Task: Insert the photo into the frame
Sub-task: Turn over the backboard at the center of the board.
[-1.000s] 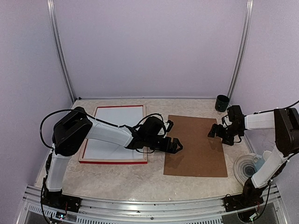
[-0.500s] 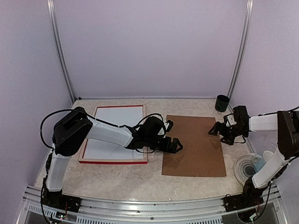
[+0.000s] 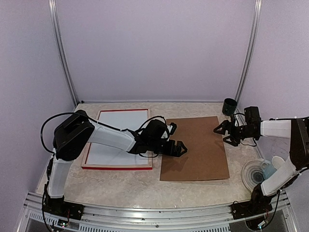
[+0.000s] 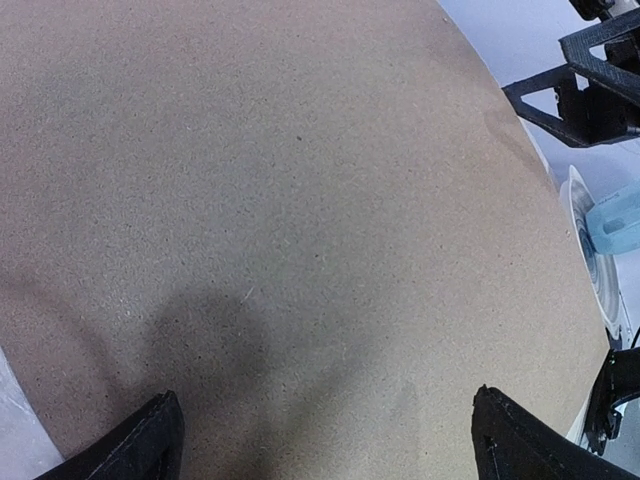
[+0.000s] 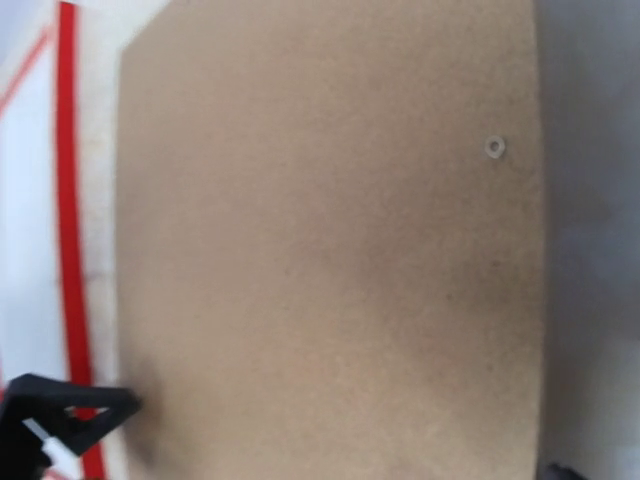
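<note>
Beneath the open left tool (image 3: 182, 148) and beside the open right tool (image 3: 222, 136) lies the panel (image 3: 200, 154), likely awaiting repositioning.

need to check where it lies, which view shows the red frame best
Top external: nearly the whole frame lies in view, flat, the left arm crossing its right side. The right wrist catches only a red strip of its edge and part of its white inside. The left wrist shows none of it.

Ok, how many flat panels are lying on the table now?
2: the red frame, white inside, at left; the brown board beside it at centre-right. Anything beneath either would be hidden.
</note>
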You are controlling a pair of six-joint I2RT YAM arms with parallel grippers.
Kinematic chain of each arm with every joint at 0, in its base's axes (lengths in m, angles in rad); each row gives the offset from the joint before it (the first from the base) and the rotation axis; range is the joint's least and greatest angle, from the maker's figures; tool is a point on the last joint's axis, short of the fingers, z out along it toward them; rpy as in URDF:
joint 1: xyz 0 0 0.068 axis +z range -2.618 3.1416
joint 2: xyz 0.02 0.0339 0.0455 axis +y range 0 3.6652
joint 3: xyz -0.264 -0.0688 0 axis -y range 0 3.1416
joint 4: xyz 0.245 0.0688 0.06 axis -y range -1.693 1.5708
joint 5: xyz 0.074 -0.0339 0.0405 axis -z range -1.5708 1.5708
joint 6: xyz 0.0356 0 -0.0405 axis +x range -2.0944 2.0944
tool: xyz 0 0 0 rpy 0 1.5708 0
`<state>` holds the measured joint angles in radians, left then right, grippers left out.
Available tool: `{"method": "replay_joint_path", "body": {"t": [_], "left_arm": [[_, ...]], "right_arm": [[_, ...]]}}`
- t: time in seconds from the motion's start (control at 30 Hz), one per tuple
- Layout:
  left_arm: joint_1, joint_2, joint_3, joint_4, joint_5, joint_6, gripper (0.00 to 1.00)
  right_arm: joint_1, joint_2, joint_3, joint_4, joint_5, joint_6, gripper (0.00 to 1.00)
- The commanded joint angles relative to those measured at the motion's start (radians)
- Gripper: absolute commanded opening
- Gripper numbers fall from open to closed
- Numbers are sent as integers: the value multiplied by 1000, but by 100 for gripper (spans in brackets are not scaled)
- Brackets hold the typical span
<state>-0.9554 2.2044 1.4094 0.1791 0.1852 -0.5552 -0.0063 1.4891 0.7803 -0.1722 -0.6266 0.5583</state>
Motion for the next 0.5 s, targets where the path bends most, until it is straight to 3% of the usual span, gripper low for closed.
{"method": "replay_joint_path", "body": {"t": [0.0, 0.47], "left_arm": [[5, -6, -32, -33, 3, -16, 99], [18, -59, -75, -6, 6, -26, 99]], "right_arm": [[-20, -23, -19, 91, -181, 59, 94], [-30, -7, -75, 308, -377, 208, 93]]}}
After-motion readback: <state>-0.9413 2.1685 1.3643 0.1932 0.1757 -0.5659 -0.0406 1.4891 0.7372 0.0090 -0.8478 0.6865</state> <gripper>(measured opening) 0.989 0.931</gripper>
